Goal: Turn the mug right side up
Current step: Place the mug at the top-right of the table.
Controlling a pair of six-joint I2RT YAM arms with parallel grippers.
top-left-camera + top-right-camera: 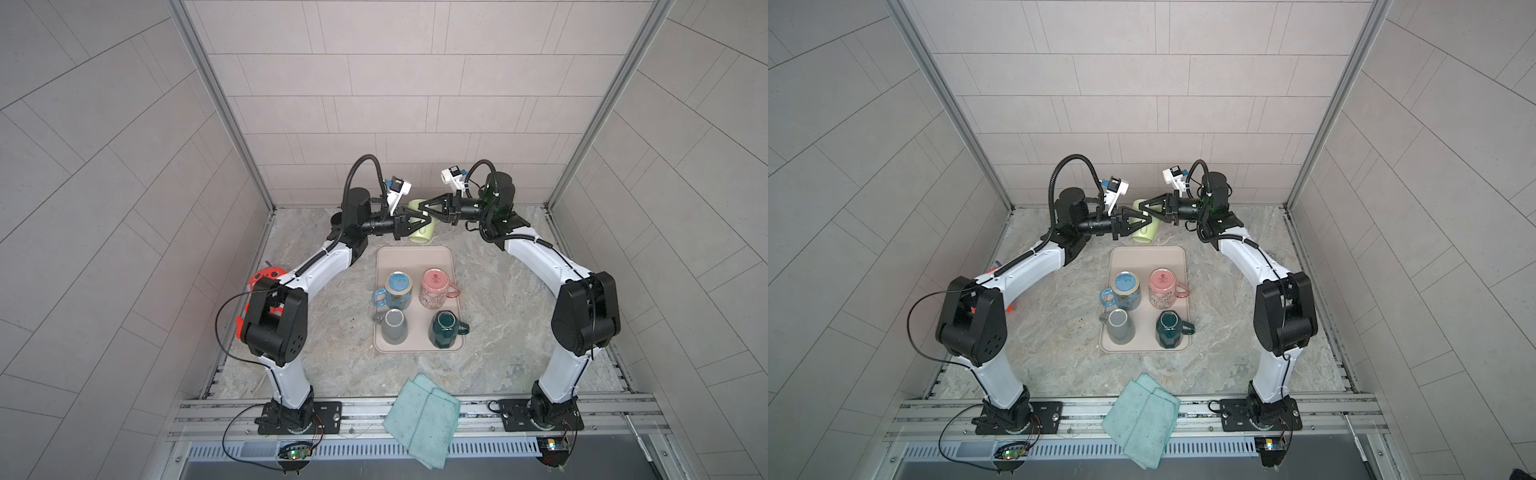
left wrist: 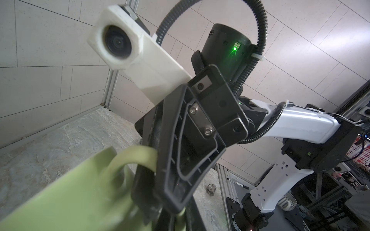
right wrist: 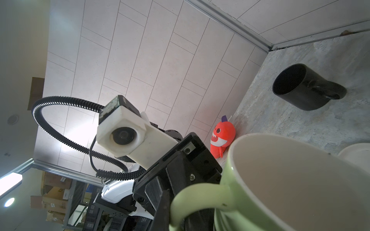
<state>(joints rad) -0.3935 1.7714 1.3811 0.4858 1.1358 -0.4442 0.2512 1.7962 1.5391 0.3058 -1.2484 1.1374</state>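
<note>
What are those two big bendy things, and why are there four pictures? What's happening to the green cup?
Those are robot arms, a left arm and a right arm, fixed at the front of a table. The pincer at each tip is called an end effector. Two pictures look down from above. The other two come from a small camera on each wrist, so they look tilted. On the table sits a tray with a blue mug, pink mug, grey mug and dark green mug. A teal cloth hangs over the front edge. The left end effector and right end effector are both closed on the light green mug, holding it tipped sideways beyond the tray.
</note>
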